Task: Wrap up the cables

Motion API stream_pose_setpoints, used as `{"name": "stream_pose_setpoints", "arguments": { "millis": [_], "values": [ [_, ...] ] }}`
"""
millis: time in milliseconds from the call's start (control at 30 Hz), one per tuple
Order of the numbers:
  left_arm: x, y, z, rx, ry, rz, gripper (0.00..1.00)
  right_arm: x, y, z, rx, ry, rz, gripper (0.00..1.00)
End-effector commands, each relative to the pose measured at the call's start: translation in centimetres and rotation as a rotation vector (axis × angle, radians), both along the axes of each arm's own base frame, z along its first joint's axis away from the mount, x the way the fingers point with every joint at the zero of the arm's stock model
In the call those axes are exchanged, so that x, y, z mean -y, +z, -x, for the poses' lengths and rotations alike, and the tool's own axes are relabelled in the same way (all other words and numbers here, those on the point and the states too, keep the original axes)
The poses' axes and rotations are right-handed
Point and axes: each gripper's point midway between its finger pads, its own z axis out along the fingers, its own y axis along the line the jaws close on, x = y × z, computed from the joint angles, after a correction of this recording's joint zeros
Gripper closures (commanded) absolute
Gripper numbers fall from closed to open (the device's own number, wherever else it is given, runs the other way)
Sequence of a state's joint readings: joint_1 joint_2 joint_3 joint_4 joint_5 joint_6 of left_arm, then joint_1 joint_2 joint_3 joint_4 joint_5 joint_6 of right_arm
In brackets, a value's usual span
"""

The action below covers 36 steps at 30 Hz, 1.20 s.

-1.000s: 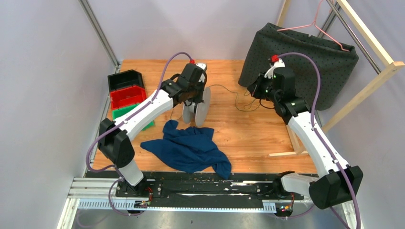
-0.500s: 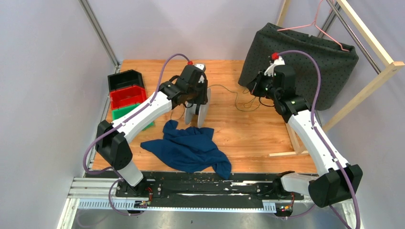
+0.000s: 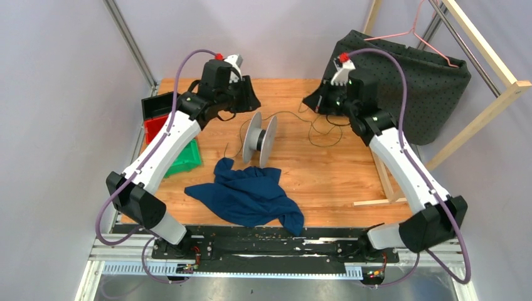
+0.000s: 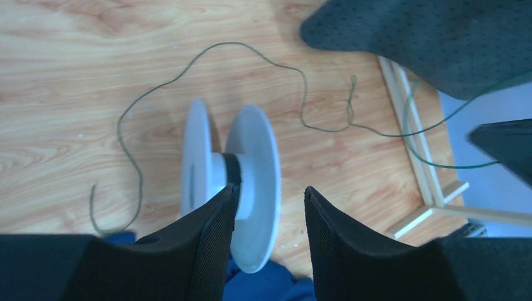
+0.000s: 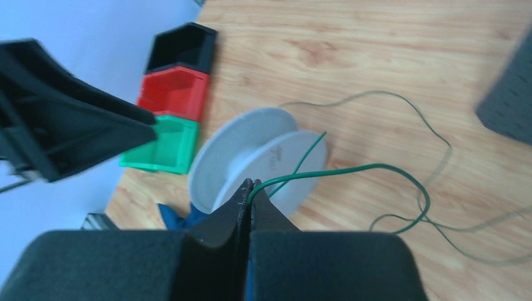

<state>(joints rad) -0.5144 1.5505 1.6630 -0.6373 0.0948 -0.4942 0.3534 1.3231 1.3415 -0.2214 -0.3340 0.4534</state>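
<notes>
- Held left pincer parted, empty, raised at 10 o'clock of white spool.
- Clamped right pincer shut on thin green wire, at 2 o'clock of spool.
- Trailed slack loops over wooden table between both.

1 spool, 1 wire, 3 bins, 1 blue cloth, 1 hanger.

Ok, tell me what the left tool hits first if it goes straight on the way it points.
Most likely the white spool: it stands right ahead of the open left tool, nothing visible between. The cable loops lie beyond it. Depth is unclear from the wrist view.
</notes>
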Motion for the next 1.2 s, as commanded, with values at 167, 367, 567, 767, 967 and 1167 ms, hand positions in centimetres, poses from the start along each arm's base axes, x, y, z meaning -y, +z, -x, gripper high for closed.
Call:
{"name": "stream_pose_setpoints", "arguments": {
  "millis": [167, 367, 567, 767, 967, 1167],
  "values": [
    [-3.0, -2.2, 0.7, 0.034, -0.037, -0.127, 0.44, -7.7, 1.4, -0.1, -0.303, 0.241, -0.123, 0.99],
    [-6.1, -1.6, 1.4, 0.141, 0.02, -0.217, 0.43, -12.5, -2.0, 0.9, -0.484, 0.359, -0.133, 0.99],
    [-6.9, -2.5, 2.7, 0.146, -0.061, -0.22, 0.27, -14.7, -4.1, 1.9, -0.574, 0.405, -0.105, 0.99],
    [-5.2, -3.9, 4.0, 0.15, -0.169, -0.163, 0.24, -15.1, -4.9, 2.0, -0.653, 0.397, -0.11, 0.99],
    [-5.3, -4.7, 4.8, 0.245, -0.179, -0.132, 0.22, -15.1, -6.2, 2.3, -0.845, 0.347, -0.095, 0.99],
    [-6.1, -4.1, 4.8, 0.312, -0.136, -0.134, 0.22, -15.4, -6.7, 1.8, -0.92, 0.305, -0.114, 0.99]
  ]
}}
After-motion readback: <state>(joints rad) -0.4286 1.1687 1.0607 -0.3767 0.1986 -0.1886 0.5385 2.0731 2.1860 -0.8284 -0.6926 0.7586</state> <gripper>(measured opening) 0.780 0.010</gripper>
